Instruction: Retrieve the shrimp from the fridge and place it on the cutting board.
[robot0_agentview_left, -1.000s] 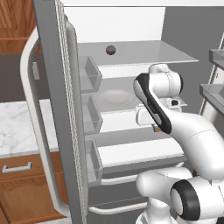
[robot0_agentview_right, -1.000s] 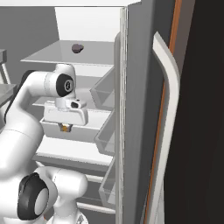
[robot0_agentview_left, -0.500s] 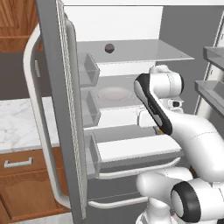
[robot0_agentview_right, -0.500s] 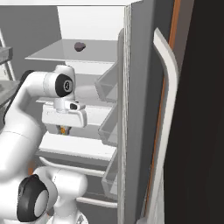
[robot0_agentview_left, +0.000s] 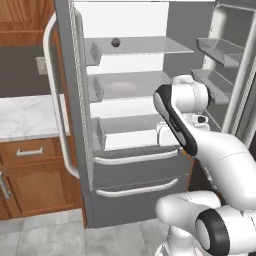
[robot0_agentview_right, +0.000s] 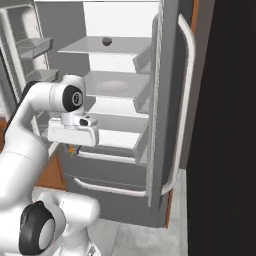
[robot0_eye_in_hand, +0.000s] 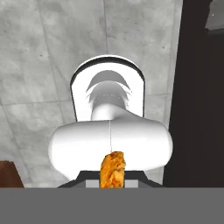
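- My jaws are closed nearly all the way, and in the hand view the shrimp (robot0_eye_in_hand: 113, 169) sits pinched between them: an orange, bumpy sliver rising at the bottom centre.
- The gripper (robot0_agentview_right: 74, 149) points down in the right base view, hanging under the white hand block; I can just make out a speck of orange at its lower end, too small to tell more.
- In the left base view I see a similar orange speck low on the forearm's edge, and the gripper itself is hidden behind the arm.
- So the shrimp is out of the fridge (robot0_agentview_left: 135, 165), held in the air in front of the lower shelves, touching nothing but my jaws.
- Beneath the shrimp in the hand view I see grey floor tiles (robot0_eye_in_hand: 39, 65) and a dark vertical band along the right side.
- The fridge stands open in both base views: white interior, glassy shelves, two grey drawer fronts with pale handles at the bottom.
- A small dark ball (robot0_agentview_left: 115, 42) rests on the top shelf, well above my hand.
- A pale round plate (robot0_agentview_left: 120, 88) lies on the middle shelf.
- The left door (robot0_agentview_left: 67, 95) swings out with its long curved handle (robot0_agentview_left: 54, 100), clear bins on its inner face.
- Past that door I see a marble counter (robot0_agentview_left: 25, 115) over wooden cabinets (robot0_agentview_left: 35, 175).
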